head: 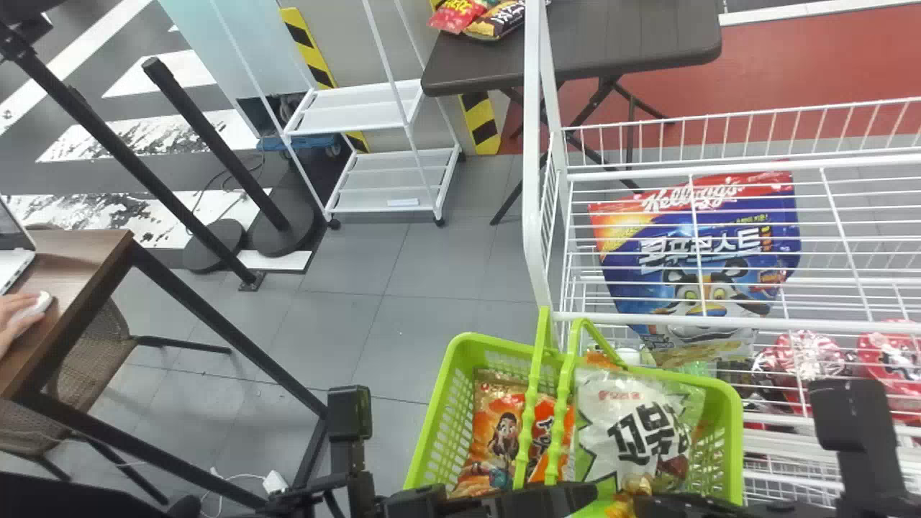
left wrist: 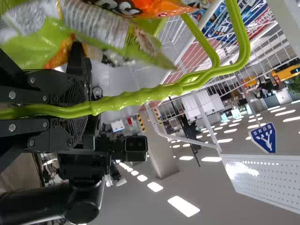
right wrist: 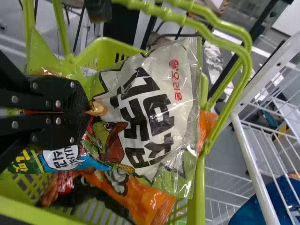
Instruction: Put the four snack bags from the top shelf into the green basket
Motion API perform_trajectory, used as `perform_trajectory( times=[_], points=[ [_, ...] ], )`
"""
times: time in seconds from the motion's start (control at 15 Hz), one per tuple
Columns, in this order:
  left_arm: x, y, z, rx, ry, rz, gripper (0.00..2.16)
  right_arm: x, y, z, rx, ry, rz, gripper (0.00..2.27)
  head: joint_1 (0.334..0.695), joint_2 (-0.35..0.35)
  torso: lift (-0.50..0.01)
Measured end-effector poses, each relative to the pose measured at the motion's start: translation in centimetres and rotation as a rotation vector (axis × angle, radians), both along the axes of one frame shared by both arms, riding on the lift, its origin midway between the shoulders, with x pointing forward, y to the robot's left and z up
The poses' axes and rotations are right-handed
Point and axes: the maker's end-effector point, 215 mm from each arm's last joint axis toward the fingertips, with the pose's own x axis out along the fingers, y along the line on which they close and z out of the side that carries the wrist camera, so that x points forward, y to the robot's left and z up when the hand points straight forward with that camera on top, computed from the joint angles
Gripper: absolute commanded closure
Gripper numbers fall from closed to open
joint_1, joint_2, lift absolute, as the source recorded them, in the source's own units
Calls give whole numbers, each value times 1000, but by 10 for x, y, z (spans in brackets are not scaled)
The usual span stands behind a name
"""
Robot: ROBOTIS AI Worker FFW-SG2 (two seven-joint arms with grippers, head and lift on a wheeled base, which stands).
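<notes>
Low in the middle of the head view, the left gripper [head: 547, 498] is sitting at the basket handles [head: 530, 410]; its wrist view is revealing fingers clasping them. An orange snack bag [head: 482, 439] is lying in the left half of the green basket [head: 732, 432]. Farther right, the right gripper [head: 647, 505] is holding a white-and-green snack bag [head: 626, 424] over the basket; its wrist view is adding fingers pinching one end, and a blue-and-green bag [right wrist: 70, 161] at lower left. Only the head view is showing two bags [head: 496, 20] on a dark table [head: 619, 43], top centre.

Dark folding table [head: 633, 43], white trolley [head: 349, 120], wooden desk [head: 80, 260]
</notes>
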Motion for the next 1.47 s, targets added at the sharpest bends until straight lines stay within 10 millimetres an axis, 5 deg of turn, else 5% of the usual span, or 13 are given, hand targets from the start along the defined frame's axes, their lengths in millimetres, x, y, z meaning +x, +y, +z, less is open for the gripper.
perform_trajectory(
  times=[0.2, 0.33, 0.6, 0.73, 0.93, 1.13, 1.47],
  points=[
    [-1, 1, -3, -2, 10, 2, 2138, 8, -7, 27, 42, -66, 0, 16, 695, 334, -1],
    [0, 1, -4, -3, 11, 3, 2138, 24, -29, 53, 40, -135, -49, 16, 695, 297, -1],
    [0, 0, -3, -5, 10, 0, 2138, 91, -120, 83, -95, -383, -273, 16, 695, 73, -1],
    [-1, 0, -3, -7, 11, -1, 2138, 132, -182, 96, -261, -613, -425, 16, 695, -68, -1],
    [0, 0, -3, -9, 10, -2, 2138, 153, -228, 107, -382, -847, -504, 16, 695, -144, -1],
    [0, -2, -3, -10, 10, -2, 2138, 150, -250, 103, -386, -957, -555, 16, 695, -199, -1],
    [0, -3, -3, -11, 12, -1, 2138, 140, -241, 100, -316, -1010, -560, 16, 695, -190, -1]
  ],
)
